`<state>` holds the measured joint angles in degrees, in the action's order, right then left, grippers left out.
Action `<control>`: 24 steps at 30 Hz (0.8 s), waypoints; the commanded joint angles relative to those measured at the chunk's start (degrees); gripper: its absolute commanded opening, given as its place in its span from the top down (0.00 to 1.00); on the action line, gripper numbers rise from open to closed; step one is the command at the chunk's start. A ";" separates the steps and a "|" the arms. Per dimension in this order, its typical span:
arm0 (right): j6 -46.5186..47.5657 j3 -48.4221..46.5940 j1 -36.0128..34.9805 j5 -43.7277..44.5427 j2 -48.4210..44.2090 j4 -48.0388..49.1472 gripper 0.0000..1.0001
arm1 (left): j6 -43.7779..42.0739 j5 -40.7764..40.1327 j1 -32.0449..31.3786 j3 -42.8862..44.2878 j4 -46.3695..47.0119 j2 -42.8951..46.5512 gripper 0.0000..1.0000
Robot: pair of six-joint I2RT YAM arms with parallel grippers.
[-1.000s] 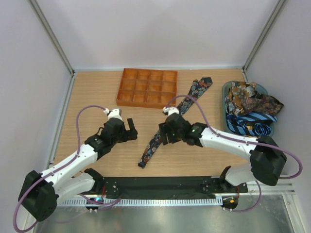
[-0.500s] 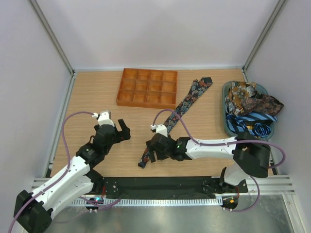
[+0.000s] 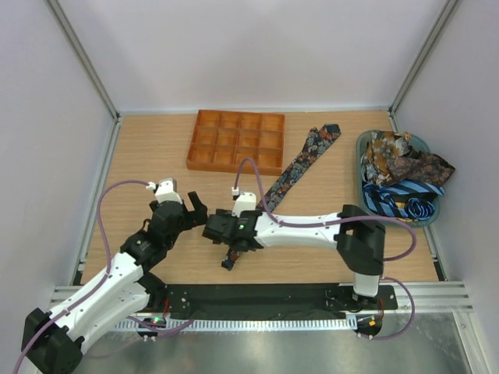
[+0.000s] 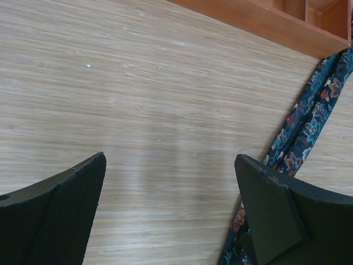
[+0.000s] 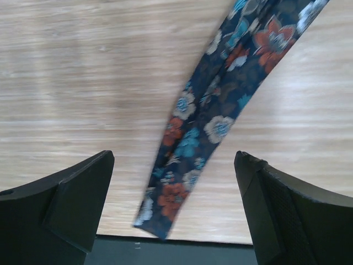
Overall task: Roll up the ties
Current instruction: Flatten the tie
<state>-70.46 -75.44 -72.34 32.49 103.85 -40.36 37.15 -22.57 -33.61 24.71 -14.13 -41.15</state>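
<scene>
Tie (image 5: 215, 110) flat on desk (image 3: 156, 156); right tool (image 5: 174, 165) over near tip, left tool (image 4: 171, 165) beside, both gaping, empty; shallow pinch risks crooked roll.

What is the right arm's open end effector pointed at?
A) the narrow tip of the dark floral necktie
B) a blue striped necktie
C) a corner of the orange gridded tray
A: the right wrist view shows the tip of the dark floral necktie on the wooden table, framed by the open right end effector.
</scene>
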 commanded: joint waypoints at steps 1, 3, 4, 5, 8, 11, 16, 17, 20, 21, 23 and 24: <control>-12.76 -11.04 -1.40 3.11 7.83 -18.87 0.00 | 0.38 -3.18 0.38 0.16 -0.45 2.29 0.00; -15.31 -10.96 -2.11 2.15 8.47 -18.71 0.00 | 0.91 -5.90 0.38 0.25 -2.48 4.31 0.00; -16.46 -10.26 -2.28 1.62 8.21 -16.35 0.01 | 1.17 -6.87 0.38 -0.01 -3.00 5.28 0.00; -17.77 -9.04 -2.37 1.26 8.29 -15.98 0.01 | 1.61 -7.75 0.38 -0.10 -3.88 6.85 0.00; -20.58 -8.41 -2.81 1.35 8.99 -14.83 0.01 | 2.93 -10.39 0.38 -0.54 -5.64 9.23 0.00; -22.00 -7.89 -3.07 0.65 9.52 -14.22 0.02 | 4.24 -13.63 0.38 -0.71 -7.74 12.31 0.00; -22.89 -7.88 -3.16 -0.06 11.10 -11.86 0.05 | 6.45 -18.99 0.38 -1.24 -11.26 19.60 0.00; -23.15 -8.14 -3.16 -0.23 11.89 -11.76 0.06 | 6.97 -19.79 0.38 -1.42 -11.97 21.00 0.00; -23.32 -10.07 -3.16 -0.32 14.17 -12.46 0.08 | 9.17 -23.22 0.38 -2.47 -14.34 28.03 0.00; -23.32 -10.77 -3.16 -0.24 14.71 -13.77 0.10 | 9.43 -23.48 0.38 -2.99 -14.78 29.79 0.00; -23.15 -11.92 -3.16 -0.76 15.59 -13.87 0.19 | 9.35 -23.49 0.38 -4.05 -15.49 35.76 0.01; -23.67 -12.10 -3.08 -0.94 16.11 -14.04 0.22 | 9.17 -23.40 0.38 -4.32 -15.92 37.44 0.02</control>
<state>-91.09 -85.34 -75.16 31.27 118.28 -54.24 44.38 -41.58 -33.61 21.47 -28.16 -8.40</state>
